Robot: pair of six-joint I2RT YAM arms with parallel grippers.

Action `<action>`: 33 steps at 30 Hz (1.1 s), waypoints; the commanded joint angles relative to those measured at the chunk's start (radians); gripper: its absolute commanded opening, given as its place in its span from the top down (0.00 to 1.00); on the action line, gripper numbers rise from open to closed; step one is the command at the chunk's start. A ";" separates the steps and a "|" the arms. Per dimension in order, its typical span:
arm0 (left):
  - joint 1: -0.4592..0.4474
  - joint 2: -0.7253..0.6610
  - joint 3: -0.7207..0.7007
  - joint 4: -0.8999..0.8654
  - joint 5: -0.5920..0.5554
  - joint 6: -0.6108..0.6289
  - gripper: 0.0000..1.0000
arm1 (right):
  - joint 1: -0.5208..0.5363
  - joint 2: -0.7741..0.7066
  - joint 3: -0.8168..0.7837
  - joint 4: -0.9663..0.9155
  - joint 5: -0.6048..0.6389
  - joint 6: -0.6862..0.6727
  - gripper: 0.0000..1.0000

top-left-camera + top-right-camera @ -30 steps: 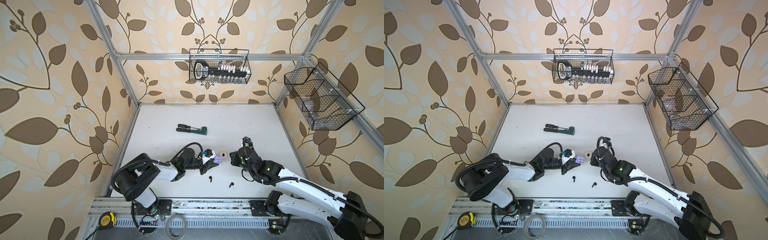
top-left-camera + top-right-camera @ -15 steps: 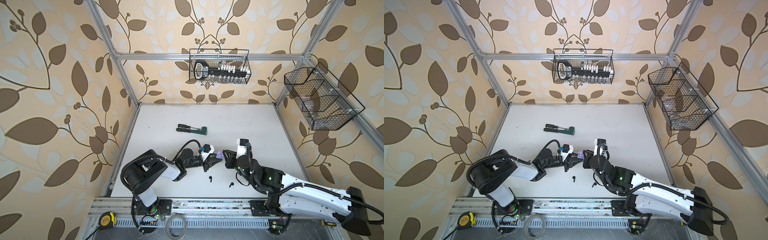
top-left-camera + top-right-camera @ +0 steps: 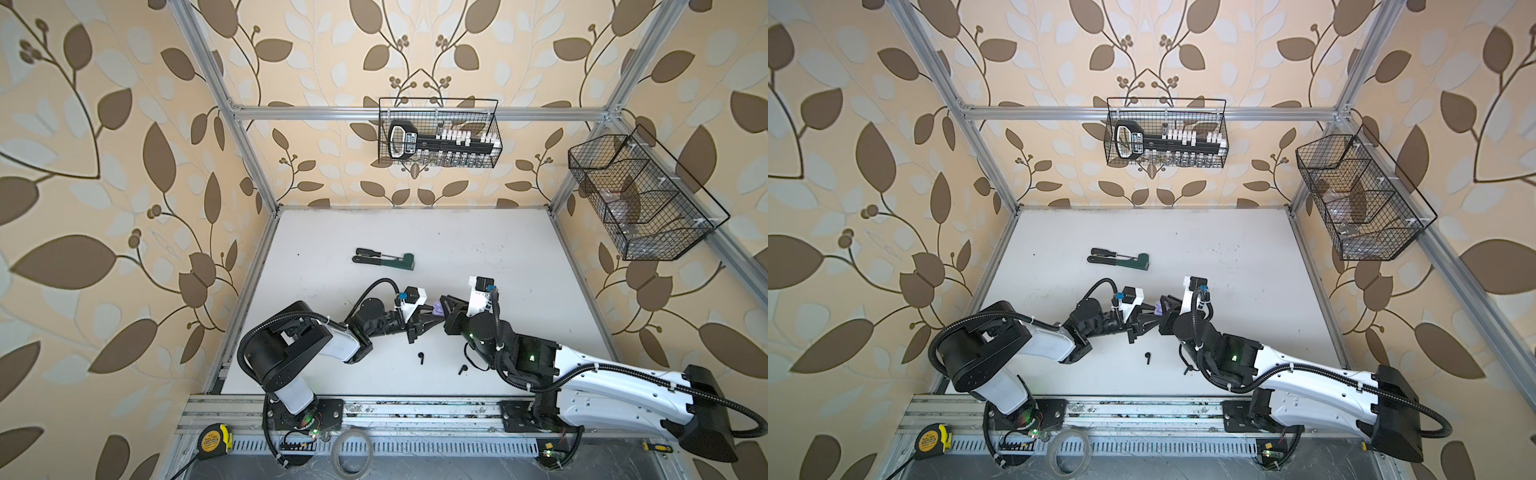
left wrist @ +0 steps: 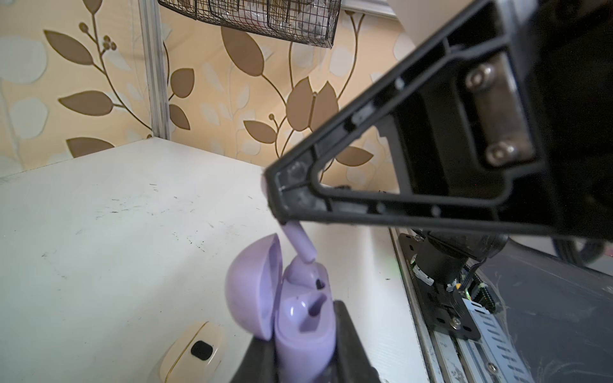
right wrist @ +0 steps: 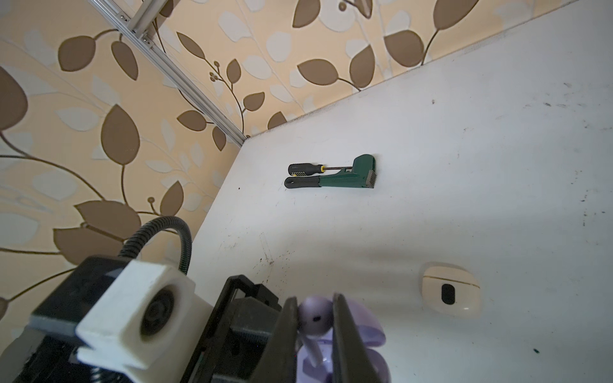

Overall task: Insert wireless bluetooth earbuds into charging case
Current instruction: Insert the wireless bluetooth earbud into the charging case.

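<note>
At the wrists alone: left pincer (image 4: 303, 358) tight on lilac case (image 4: 292, 315), right pincer (image 5: 315, 305) on lilac earbud (image 5: 315, 321).

Open lilac case (image 4: 300, 335), lid hinged back; lilac earbud (image 4: 300, 243) stem-first just above it. Black earbud (image 3: 421, 358) and second black earbud (image 3: 461, 369) lie apart on surface (image 3: 457, 249).

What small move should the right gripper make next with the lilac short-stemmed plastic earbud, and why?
Probably lower the right gripper slightly, steering toward the empty slot. It pinches the lilac short-stemmed plastic earbud stem-down just above the open lilac plastic charging case, which the left gripper holds.
</note>
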 commanded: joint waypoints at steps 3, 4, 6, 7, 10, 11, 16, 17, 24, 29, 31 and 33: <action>-0.007 -0.053 -0.007 0.086 -0.024 -0.033 1.00 | 0.012 -0.001 -0.012 0.037 0.036 -0.008 0.84; -0.007 -0.054 -0.009 0.086 -0.028 -0.035 1.00 | 0.013 0.000 -0.013 0.037 0.037 -0.006 0.84; -0.007 -0.059 -0.011 0.086 -0.036 -0.037 1.00 | 0.015 0.000 -0.020 0.038 0.037 -0.003 0.84; -0.007 -0.061 -0.013 0.087 -0.041 -0.037 1.00 | 0.017 0.000 -0.023 0.038 0.036 0.000 0.84; -0.007 -0.068 -0.014 0.084 -0.047 -0.045 1.00 | 0.020 0.003 -0.033 0.048 0.035 0.003 0.84; -0.007 -0.069 -0.015 0.084 -0.049 -0.048 1.00 | 0.020 0.006 -0.037 0.052 0.034 0.004 0.84; -0.007 -0.074 -0.015 0.082 -0.058 -0.057 1.00 | 0.025 0.021 -0.043 0.067 0.029 0.007 0.84; -0.007 -0.076 -0.016 0.083 -0.057 -0.057 1.00 | 0.026 0.024 -0.043 0.068 0.029 0.008 0.84; -0.007 -0.076 -0.014 0.086 -0.052 -0.063 1.00 | 0.029 0.042 -0.047 0.080 0.030 0.008 0.84; -0.007 -0.088 -0.026 0.086 -0.078 -0.060 1.00 | 0.033 0.028 -0.053 0.072 0.035 0.013 0.85; -0.007 -0.095 -0.030 0.086 -0.083 -0.057 1.00 | 0.036 0.023 -0.061 0.066 0.029 0.020 0.84; -0.007 -0.100 -0.033 0.085 -0.087 -0.057 1.00 | 0.042 0.017 -0.068 0.058 0.024 0.028 0.84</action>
